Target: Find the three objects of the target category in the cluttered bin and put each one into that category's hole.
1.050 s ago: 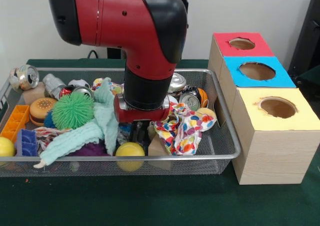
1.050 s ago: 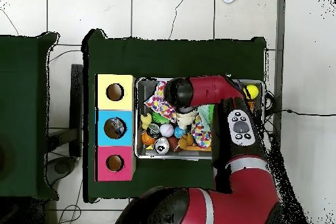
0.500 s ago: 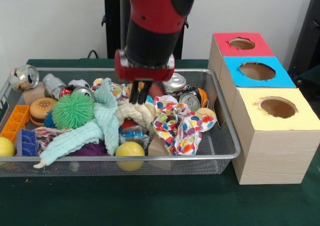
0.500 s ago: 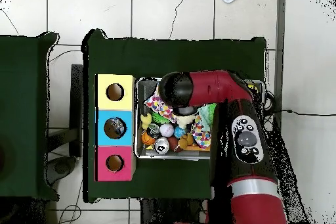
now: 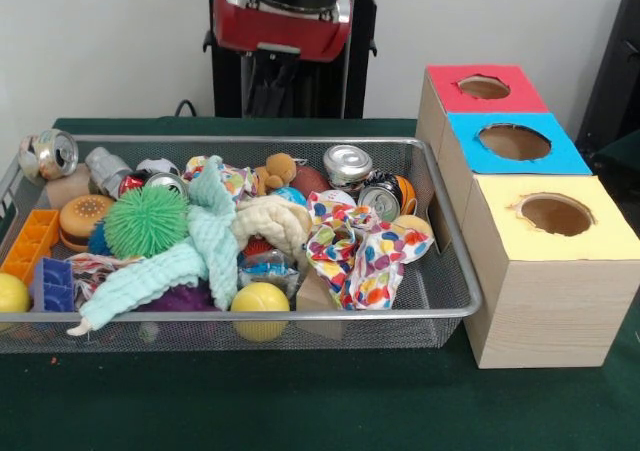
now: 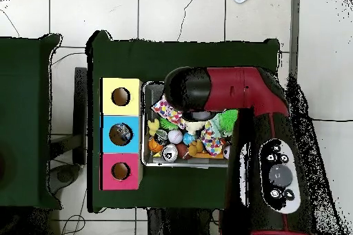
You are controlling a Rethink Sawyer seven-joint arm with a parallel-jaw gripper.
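My gripper point(image 5: 272, 86) hangs high above the middle of the wire bin point(image 5: 330, 315), dark against the black stand behind it, and nothing shows hanging from it. The bin holds a polka-dot cloth point(image 5: 365, 256), a cream knit cloth point(image 5: 272, 221), a mint knit cloth point(image 5: 195, 251), a green spiky ball point(image 5: 146, 221), crushed cans point(image 5: 348, 163) and a yellow ball point(image 5: 260, 299). To the right stand three boxes with holes: red point(image 5: 484, 87), blue point(image 5: 514, 142) and yellow point(image 5: 555, 214). In the overhead view the arm point(image 6: 227, 98) covers much of the bin point(image 6: 146, 158).
A crushed can point(image 5: 50, 154) sits on the bin's far left corner. An orange block point(image 5: 28, 243), a blue block point(image 5: 55, 283), a burger toy point(image 5: 82, 218) and a small brown bear point(image 5: 277, 171) also lie in the bin. In the overhead view something lies inside the blue box's hole point(image 6: 121, 133).
The gripper has risen from down among the cloths in the bin's middle to well above the bin. The cream cloth and the small bear that it covered now show.
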